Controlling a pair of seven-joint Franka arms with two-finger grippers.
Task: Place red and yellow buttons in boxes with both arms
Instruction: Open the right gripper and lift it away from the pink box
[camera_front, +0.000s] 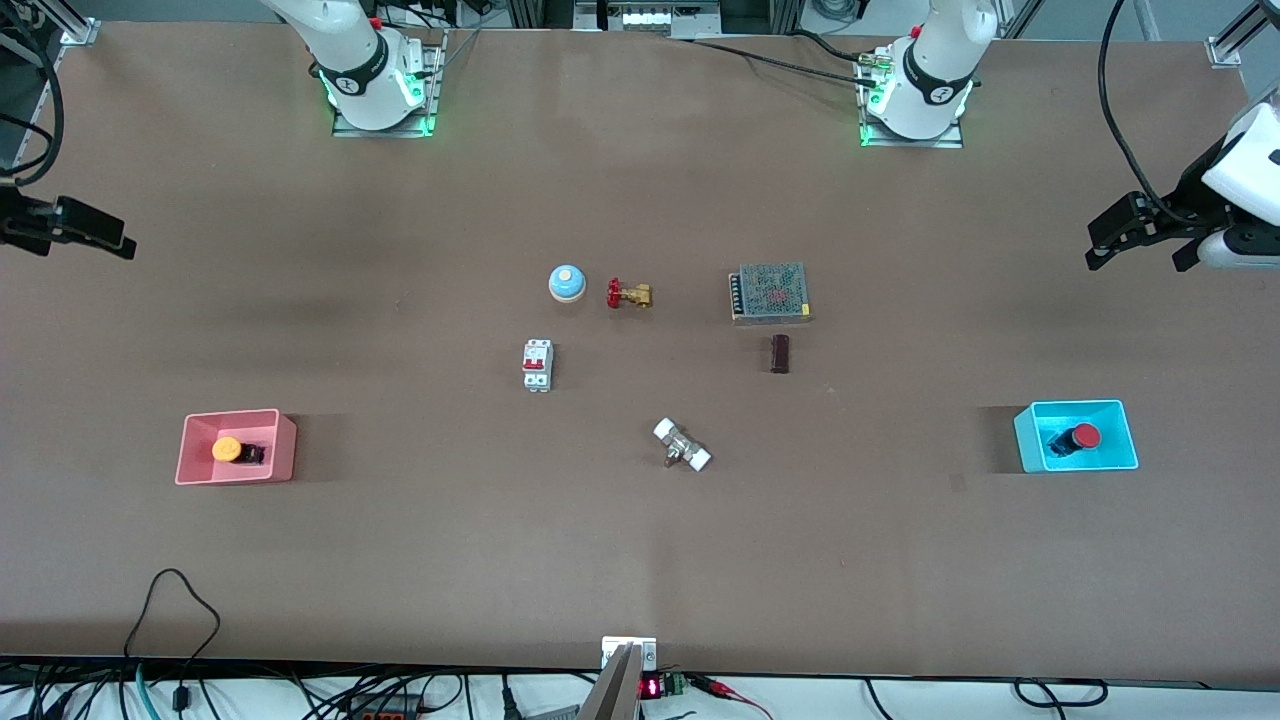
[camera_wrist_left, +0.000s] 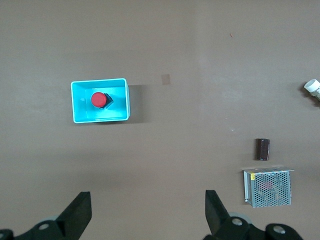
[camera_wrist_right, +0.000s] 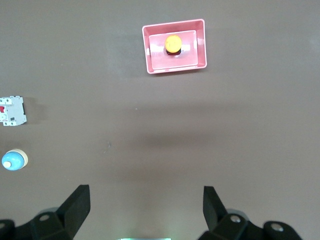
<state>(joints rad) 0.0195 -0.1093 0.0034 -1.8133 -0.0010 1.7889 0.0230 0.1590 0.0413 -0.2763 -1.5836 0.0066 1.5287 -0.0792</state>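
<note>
The yellow button (camera_front: 227, 449) lies in the pink-red box (camera_front: 236, 415) toward the right arm's end of the table. The red button (camera_front: 1086, 436) lies in the cyan box (camera_front: 1025, 440) toward the left arm's end. My right gripper (camera_front: 110, 238) is open and empty, raised over the table edge at its end. My left gripper (camera_front: 1135, 262) is open and empty, raised over its end. The left wrist view shows the left gripper (camera_wrist_left: 148, 200) apart from the cyan box (camera_wrist_left: 76, 102) and red button (camera_wrist_left: 98, 99). The right wrist view shows the right gripper (camera_wrist_right: 146, 195) apart from the pink-red box (camera_wrist_right: 200, 45) and yellow button (camera_wrist_right: 173, 43).
In the table's middle lie a blue-and-white bell (camera_front: 566, 283), a brass valve with a red handwheel (camera_front: 630, 295), a white circuit breaker (camera_front: 538, 365), a metal mesh power supply (camera_front: 770, 293), a small dark block (camera_front: 780, 353) and a white-ended fitting (camera_front: 682, 445).
</note>
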